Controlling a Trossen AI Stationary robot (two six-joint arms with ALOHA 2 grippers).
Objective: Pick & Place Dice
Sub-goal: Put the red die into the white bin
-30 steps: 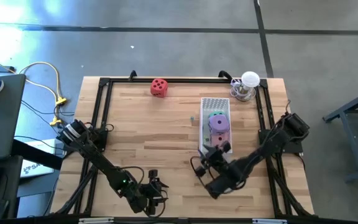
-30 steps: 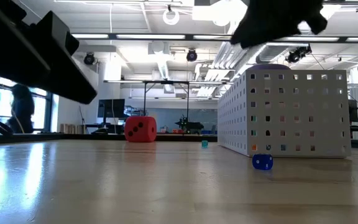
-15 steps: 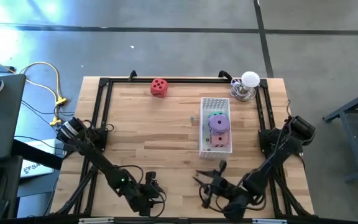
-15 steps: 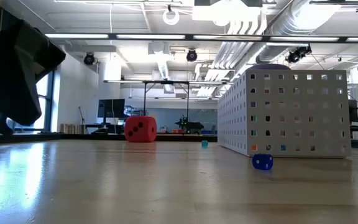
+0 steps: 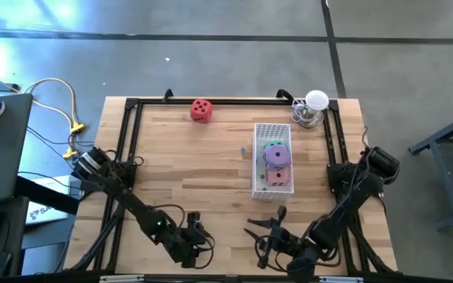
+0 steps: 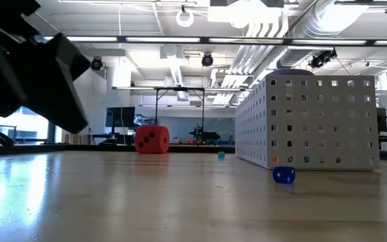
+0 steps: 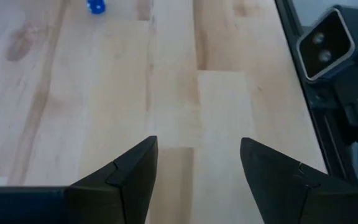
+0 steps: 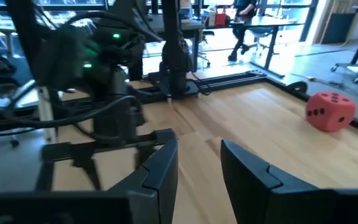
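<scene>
The red die [image 5: 201, 110] [image 6: 152, 140] [image 8: 330, 111] rests on the table near its far edge. A white perforated basket [image 5: 259, 157] [image 6: 314, 121] on the right holds the green die [image 5: 274, 145], the purple die [image 5: 275, 156] and the pink die [image 5: 278, 174]. My left gripper [image 5: 198, 235] [image 7: 197, 146] hovers open near the table's near edge, with bare wood between its fingers. My right gripper [image 5: 263, 233] [image 8: 199, 146] is open by a narrow gap, on the near side of the basket, pointing across the table toward the left arm, and holds nothing.
A tiny blue die [image 6: 283, 175] [image 7: 96, 6] lies in front of the basket and a teal die [image 6: 221, 155] farther back. A clear stand with a white ball [image 5: 314, 108] sits at the back right corner. A black frame [image 5: 128, 141] runs round the table.
My right gripper has drawn back from over the basket's near end toward the table's near edge and tipped from pointing down to nearly level, then stayed there. The pink die it had covered now shows in the basket.
</scene>
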